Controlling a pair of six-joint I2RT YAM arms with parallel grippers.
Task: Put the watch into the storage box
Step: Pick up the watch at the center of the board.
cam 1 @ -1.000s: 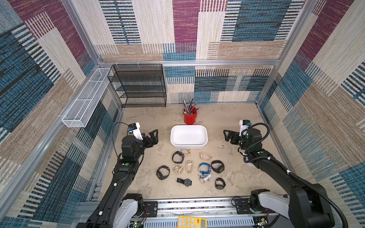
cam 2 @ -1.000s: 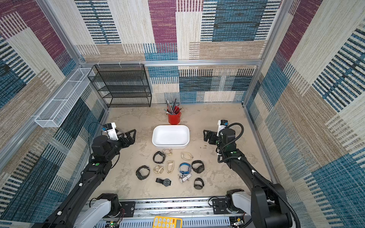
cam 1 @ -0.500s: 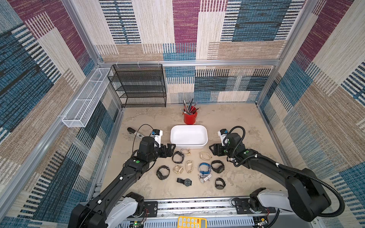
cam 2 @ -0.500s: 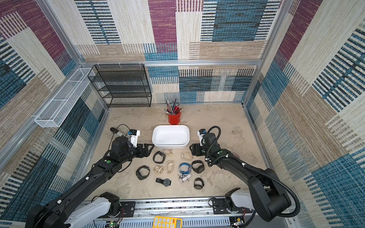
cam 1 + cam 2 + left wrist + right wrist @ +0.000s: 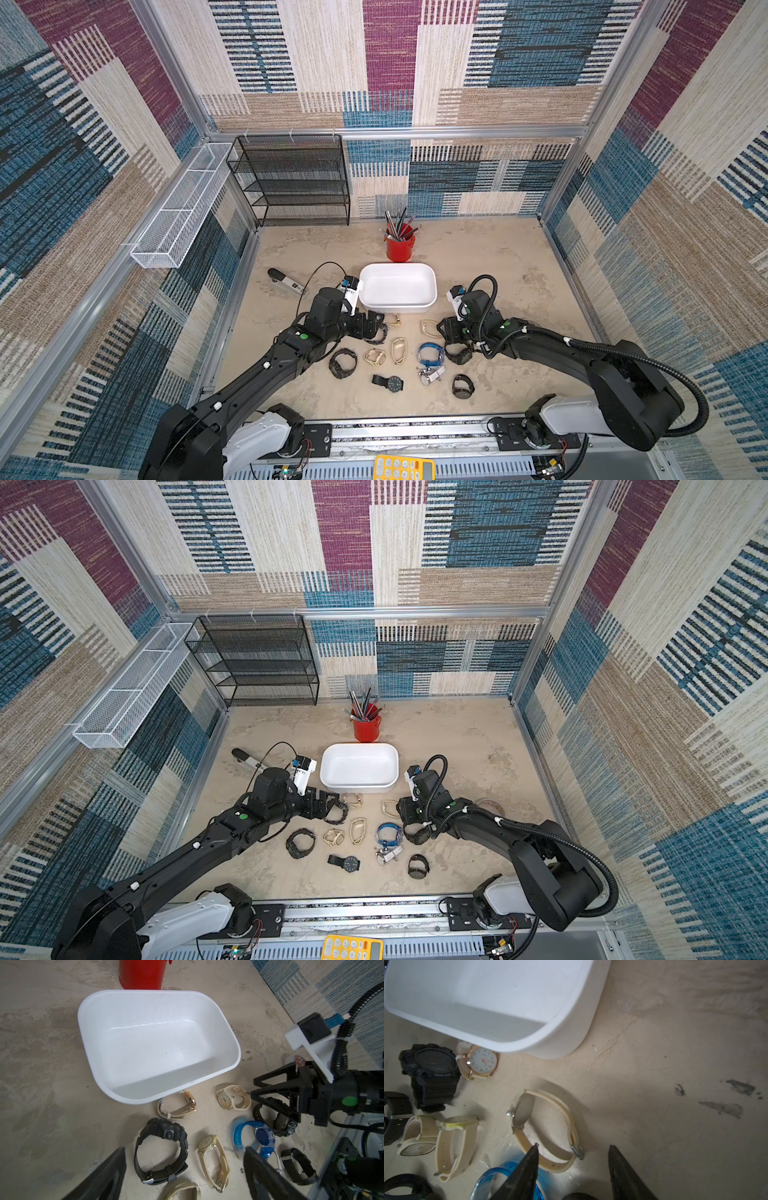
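Observation:
The white storage box point(image 5: 397, 286) point(image 5: 359, 766) stands in the middle of the table with nothing in it, also in the left wrist view point(image 5: 158, 1047). Several watches lie in front of it. My left gripper point(image 5: 379, 327) point(image 5: 185, 1169) is open and well above a chunky black watch point(image 5: 162, 1151), which lies between its fingers. My right gripper point(image 5: 448, 336) point(image 5: 573, 1159) is open, jaws half narrowed, over another black watch point(image 5: 460, 355) point(image 5: 417, 835). A cream watch point(image 5: 546, 1126) lies just past its fingertips, and a blue watch point(image 5: 500, 1180) sits beside one finger.
A red pen cup point(image 5: 400, 247) stands right behind the box. A black wire shelf point(image 5: 295, 183) is at the back left, a white mesh basket point(image 5: 183, 208) on the left wall. A dark-handled tool point(image 5: 286, 282) lies left of the box. A yellow calculator point(image 5: 403, 469) is at the front edge.
Both arms have swung in from the table's sides and down towards the watches in front of the box. The right gripper's jaws have narrowed; the left stays wide.

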